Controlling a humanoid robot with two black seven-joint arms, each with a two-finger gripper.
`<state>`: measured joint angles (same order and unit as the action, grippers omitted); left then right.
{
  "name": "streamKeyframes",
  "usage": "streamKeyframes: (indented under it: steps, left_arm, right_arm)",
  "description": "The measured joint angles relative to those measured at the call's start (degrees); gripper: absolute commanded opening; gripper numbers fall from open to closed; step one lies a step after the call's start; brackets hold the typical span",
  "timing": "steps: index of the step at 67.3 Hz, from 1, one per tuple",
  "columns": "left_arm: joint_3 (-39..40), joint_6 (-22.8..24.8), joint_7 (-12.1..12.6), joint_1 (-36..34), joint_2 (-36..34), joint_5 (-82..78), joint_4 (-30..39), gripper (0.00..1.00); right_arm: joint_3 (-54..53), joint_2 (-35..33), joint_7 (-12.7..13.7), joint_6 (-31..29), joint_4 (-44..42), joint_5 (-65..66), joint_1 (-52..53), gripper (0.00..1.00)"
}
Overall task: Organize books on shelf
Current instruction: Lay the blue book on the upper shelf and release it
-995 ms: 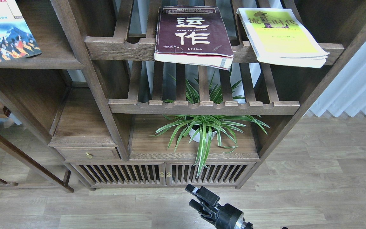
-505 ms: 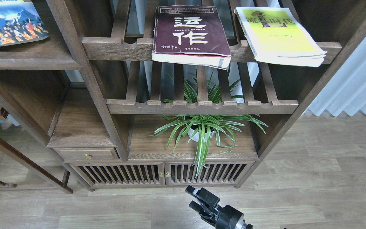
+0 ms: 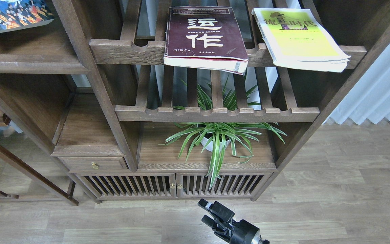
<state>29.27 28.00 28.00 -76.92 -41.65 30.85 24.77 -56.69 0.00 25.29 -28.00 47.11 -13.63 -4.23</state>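
The thick maroon book [image 3: 205,34] with big white characters lies flat on the upper slatted rack, its front edge overhanging the rail. The yellow-green, white-edged book [image 3: 300,37] lies flat to its right on the same rack, also overhanging. The book with the blue picture [image 3: 15,13] is held at the top left above the solid dark-brown shelf [image 3: 29,62], cut off by the view's edge. My right gripper [image 3: 206,211] is low at the bottom centre above the floor, far from all the books, open and empty. My left gripper is out of view.
A lower slatted rack [image 3: 215,113] sits under the books. A potted spider plant [image 3: 215,139] stands on the board below it. A small drawer [image 3: 93,164] and slatted doors [image 3: 171,184] are at the base. White curtain [image 3: 381,88] at right, wooden floor in front.
The blue-picture book has shifted up and back above the left shelf, now mostly cut off at the top edge. The other two books and my right gripper have hardly moved.
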Motion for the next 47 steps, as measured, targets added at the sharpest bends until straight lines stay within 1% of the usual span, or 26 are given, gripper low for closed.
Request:
streamKeyframes:
  steps: [2,3,5,6,8,13,16,34,41,47]
  left_arm:
    - [0.15,0.0,0.0,-0.09,0.1,0.0,-0.05,0.69]
    - [0.27,0.0,-0.01,-0.16,0.16,0.01,-0.07,0.74]
    - [0.45,0.0,-0.02,-0.31,0.26,0.0,-0.1,0.78]
    - [0.54,0.0,-0.02,-0.39,0.33,0.01,-0.12,0.83]
    - [0.66,0.0,-0.02,-0.55,0.46,0.0,-0.13,0.88]
    - [0.77,0.0,-0.03,-0.84,0.67,-0.08,-0.16,0.97]
    - [0.78,0.0,-0.02,-1.05,0.74,-0.12,-0.16,0.98]
    - [2.2,0.0,-0.02,-1.9,0.83,0.34,1.06,0.99]
    - [4.87,0.0,-0.01,-1.91,0.92,0.49,3.49,0.99]
    - [6.79,0.0,-0.01,-1.78,0.83,0.53,7.04,0.99]
  right_arm:
    - [0.0,0.0,0.0,0.0,0.0,0.0,0.0,0.99]
    - [0.0,0.0,0.0,0.0,0.0,0.0,0.0,0.99]
    - [0.0,0.0,0.0,0.0,0.0,0.0,-0.02,1.0]
    - [0.0,0.0,0.0,0.0,0.0,0.0,-0.02,0.99]
    - [0.0,0.0,0.0,0.0,0.0,0.0,-0.02,0.99]
    - [0.04,0.0,0.0,0.0,-0.03,0.0,-0.02,0.99]
    - [0.07,0.0,0.0,0.0,-0.07,0.0,-0.01,0.99]
    - [0.09,0.0,-0.05,0.0,-0.09,0.04,0.0,0.99]
    - [0.09,0.0,-0.05,0.0,-0.1,0.05,0.0,0.99]
    - [0.09,0.0,-0.05,0.0,-0.17,0.05,-0.02,0.99]
